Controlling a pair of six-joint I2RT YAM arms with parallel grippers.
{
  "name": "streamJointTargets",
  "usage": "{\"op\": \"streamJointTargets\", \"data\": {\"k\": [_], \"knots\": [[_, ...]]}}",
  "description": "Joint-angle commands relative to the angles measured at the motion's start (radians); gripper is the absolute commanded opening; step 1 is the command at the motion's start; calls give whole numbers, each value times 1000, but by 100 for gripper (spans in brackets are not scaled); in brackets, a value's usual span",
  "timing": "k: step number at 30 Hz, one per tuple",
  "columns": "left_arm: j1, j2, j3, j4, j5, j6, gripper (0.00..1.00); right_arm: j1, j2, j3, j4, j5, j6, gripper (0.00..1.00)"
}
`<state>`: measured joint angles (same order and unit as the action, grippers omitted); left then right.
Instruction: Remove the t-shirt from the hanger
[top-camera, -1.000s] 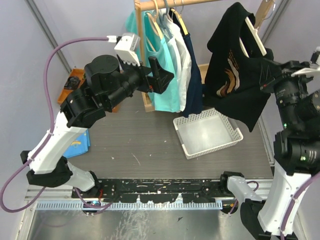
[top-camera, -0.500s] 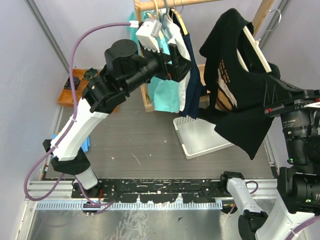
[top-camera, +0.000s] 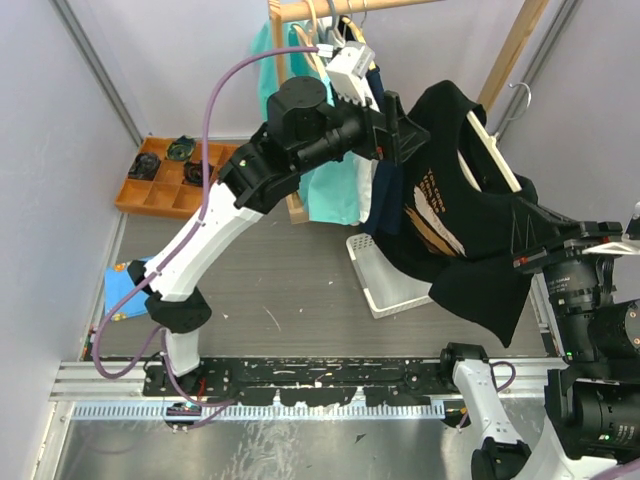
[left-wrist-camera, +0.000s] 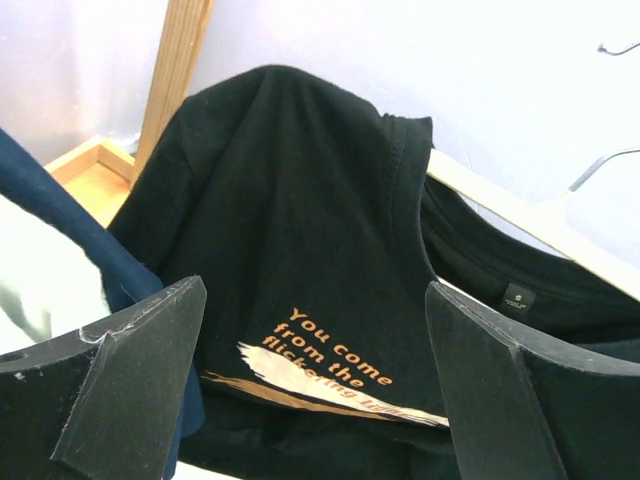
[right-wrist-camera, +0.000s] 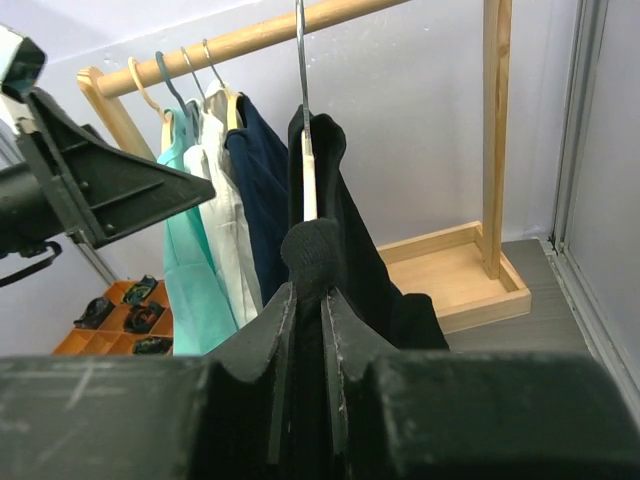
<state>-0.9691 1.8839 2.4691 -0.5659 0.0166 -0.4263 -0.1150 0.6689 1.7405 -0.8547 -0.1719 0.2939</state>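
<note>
gripping the black t-shirt (top-camera: 440, 235) on its hanger (top-camera: 494, 156) with right fingers (right-wrist-camera: 283, 335), left fingers (top-camera: 402, 137) spread wide and empty nearby.

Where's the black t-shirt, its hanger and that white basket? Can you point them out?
t-shirt (top-camera: 470, 270), top view, on the lower front, beside the print.
hanger (top-camera: 495, 155), top view, on its pale bar.
basket (top-camera: 362, 272), top view, on its left rim.

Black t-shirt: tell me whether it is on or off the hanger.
On. The hanger shows pale inside the collar of the black t-shirt, which drapes from it.
</note>
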Motion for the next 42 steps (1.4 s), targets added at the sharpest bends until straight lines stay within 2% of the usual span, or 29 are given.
{"op": "streamJointTargets", "data": {"k": [1, 19, 33, 38, 42], "knots": [[2, 39, 38, 47, 63, -40, 98, -5, -6, 10, 60, -16, -14, 1], [-9, 127, 78, 94, 119, -80, 97, -9, -18, -27, 22, -42, -50, 0], [-36, 168, 74, 103, 112, -64, 92, -11, -35, -45, 5, -59, -52, 1], [-44, 176, 72, 108, 103, -62, 88, -9, -47, -54, 0, -60, -46, 1], [-46, 182, 73, 115, 100, -70, 77, -11, -53, -59, -4, -61, -40, 1]]}}
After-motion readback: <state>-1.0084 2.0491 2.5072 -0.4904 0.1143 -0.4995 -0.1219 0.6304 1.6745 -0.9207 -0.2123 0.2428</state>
